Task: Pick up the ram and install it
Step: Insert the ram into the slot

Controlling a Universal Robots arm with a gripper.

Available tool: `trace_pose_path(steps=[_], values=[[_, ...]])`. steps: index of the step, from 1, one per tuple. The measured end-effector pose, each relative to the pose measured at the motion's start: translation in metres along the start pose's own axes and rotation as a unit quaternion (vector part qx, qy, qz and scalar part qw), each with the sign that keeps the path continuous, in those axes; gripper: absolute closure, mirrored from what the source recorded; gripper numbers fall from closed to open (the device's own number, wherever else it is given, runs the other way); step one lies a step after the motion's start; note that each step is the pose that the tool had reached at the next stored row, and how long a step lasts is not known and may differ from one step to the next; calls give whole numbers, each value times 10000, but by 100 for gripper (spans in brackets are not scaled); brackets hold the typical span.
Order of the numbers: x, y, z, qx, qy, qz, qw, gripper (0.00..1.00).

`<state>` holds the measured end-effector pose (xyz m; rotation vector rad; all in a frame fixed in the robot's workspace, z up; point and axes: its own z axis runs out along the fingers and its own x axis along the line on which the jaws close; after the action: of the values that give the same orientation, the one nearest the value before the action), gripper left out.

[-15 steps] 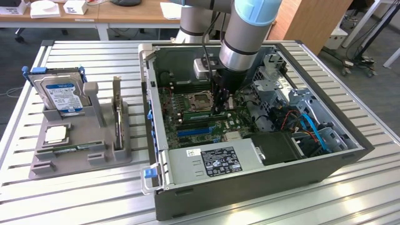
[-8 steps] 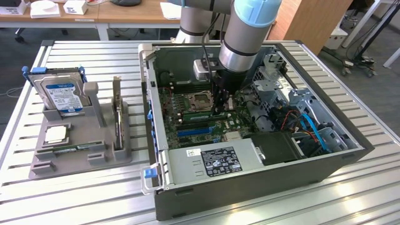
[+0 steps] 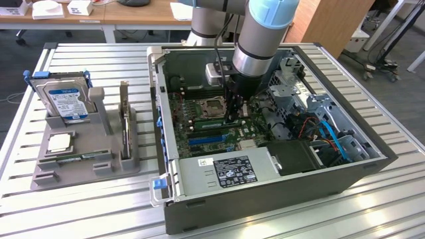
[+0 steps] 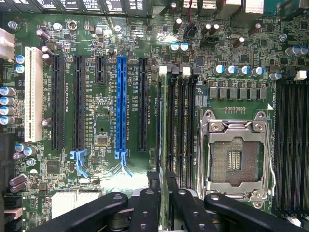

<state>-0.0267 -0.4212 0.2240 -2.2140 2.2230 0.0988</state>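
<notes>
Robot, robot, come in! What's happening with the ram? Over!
Gripper opening around the ram. Ram edge-on, down at the memory slots beside the CPU socket; seated or not, cannot tell. Nothing lying across the slots.

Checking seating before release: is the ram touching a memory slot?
Cannot tell. In the wrist view the ram, edge-on in the opening gripper, lines up with a memory slot, hiding its own lower edge.
</notes>
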Motion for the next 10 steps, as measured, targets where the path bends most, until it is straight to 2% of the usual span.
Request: trace_pose_path(steps=[6,10], values=[[0,0,-6,-1,2,0,10000,81],[-3,3,-61,0,1,0,10000,81]])
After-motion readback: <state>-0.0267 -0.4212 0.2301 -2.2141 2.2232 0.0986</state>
